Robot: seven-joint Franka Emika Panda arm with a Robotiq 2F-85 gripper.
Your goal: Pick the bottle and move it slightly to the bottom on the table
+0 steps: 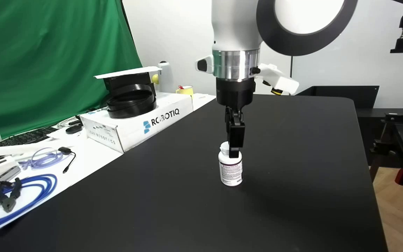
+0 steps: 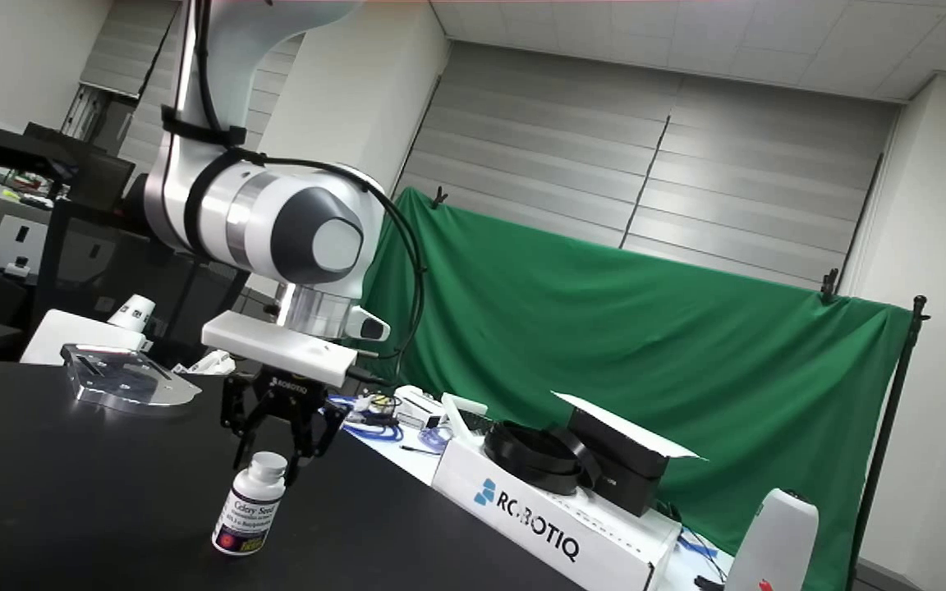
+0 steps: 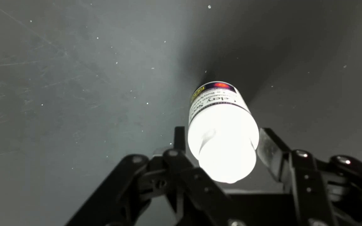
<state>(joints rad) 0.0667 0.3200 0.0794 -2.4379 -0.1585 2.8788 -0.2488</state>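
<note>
The small white bottle (image 1: 231, 171) stands upright on the black table (image 1: 152, 203). It also shows in an exterior view (image 2: 248, 515), its printed label facing that camera. My gripper (image 1: 235, 152) points down over the bottle, its fingers level with the cap and shoulder. In the wrist view the gripper (image 3: 222, 135) is open, with one finger on each side of the bottle (image 3: 220, 121). A gap shows beside the left finger. The right finger is very close to the bottle; I cannot tell if it touches. The cap is overexposed and partly hidden by the near finger in an exterior view.
A white Robotiq box (image 1: 142, 122) with black rings on top stands on the white side bench (image 1: 82, 157), among blue cables (image 1: 44, 190) and a keyboard. A clear plate (image 2: 128, 377) lies near the table's edge in an exterior view. A green curtain (image 2: 604, 353) hangs behind.
</note>
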